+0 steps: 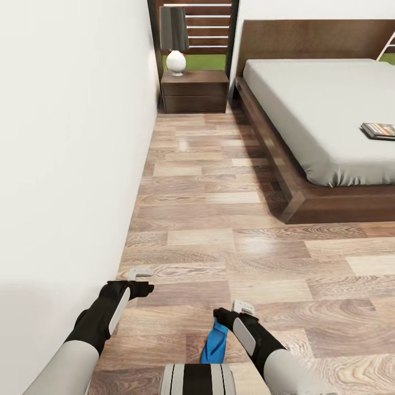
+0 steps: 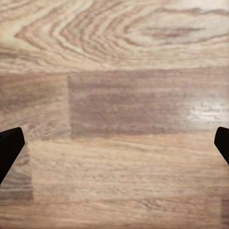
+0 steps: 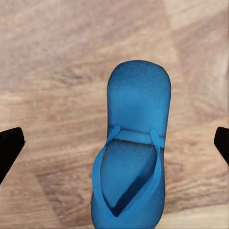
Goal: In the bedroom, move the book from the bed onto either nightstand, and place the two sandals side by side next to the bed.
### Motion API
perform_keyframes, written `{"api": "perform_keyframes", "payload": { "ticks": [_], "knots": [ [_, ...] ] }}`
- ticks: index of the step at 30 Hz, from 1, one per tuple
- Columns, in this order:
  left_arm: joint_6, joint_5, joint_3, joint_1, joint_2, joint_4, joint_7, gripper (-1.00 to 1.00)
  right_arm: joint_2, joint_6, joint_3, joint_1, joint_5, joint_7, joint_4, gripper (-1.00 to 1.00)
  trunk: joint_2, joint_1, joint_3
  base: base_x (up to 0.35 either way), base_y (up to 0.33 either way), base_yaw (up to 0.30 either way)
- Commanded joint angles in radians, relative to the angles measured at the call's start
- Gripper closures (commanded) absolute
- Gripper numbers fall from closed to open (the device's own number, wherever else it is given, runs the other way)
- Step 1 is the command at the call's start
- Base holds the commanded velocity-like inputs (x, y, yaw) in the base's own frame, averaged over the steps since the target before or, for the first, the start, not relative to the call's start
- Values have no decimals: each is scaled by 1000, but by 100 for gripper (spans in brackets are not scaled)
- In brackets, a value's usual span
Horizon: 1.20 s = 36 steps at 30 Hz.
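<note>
Both jaws wide, holding nothing.
Right gripper (image 3: pixel 114 143) hangs over my blue sandal (image 3: pixel 131 152) on the floor (image 1: pixel 219 219); book (image 1: pixel 378 130) lies on the bed (image 1: pixel 318 99).

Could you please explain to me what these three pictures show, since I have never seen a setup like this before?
These are simulator renders of a wheeled robot with two arms. The large picture comes from a camera on its head, looking down over both arms into a bedroom. There you see the bed with a book lying on its mattress, and a nightstand carrying a lamp by the far wall. The other two pictures come from cameras near each claw, looking along its two fingers. The left claw is open above bare wood floor. The right claw is open too, with a blue sandal lying on the floor between its fingers. Nothing is held by either claw.
</note>
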Motion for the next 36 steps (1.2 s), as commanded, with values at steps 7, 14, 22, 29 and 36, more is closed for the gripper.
{"api": "perform_keyframes", "payload": {
  "ticks": [7, 14, 22, 29, 36],
  "knots": [
    [5, 3, 0, 0, 0, -2, 0, -100, 0, 6, 4, -36, -6, -16, -1, -100, -1, 1, -8, 0, 0, 0],
    [5, 3, 0, 0, 0, -2, 0, -100, 0, 6, 4, -46, -6, -18, 0, -100, -2, 4, -35, 0, 0, 0],
    [5, 3, 0, 0, 0, -3, 1, -100, 0, 7, 5, -48, -6, -18, 2, -100, -4, 7, -66, 0, 0, 0],
    [5, 3, 0, 0, 0, -4, 2, -100, 0, 7, 5, -49, -6, -18, 2, -100, -6, 11, -93, 0, 0, 0],
    [5, 3, 0, -1, -1, -7, 1, -100, 0, 8, 5, -49, -6, -18, 1, -100, -6, 12, -101, 0, 0, 0]
  ]
}}
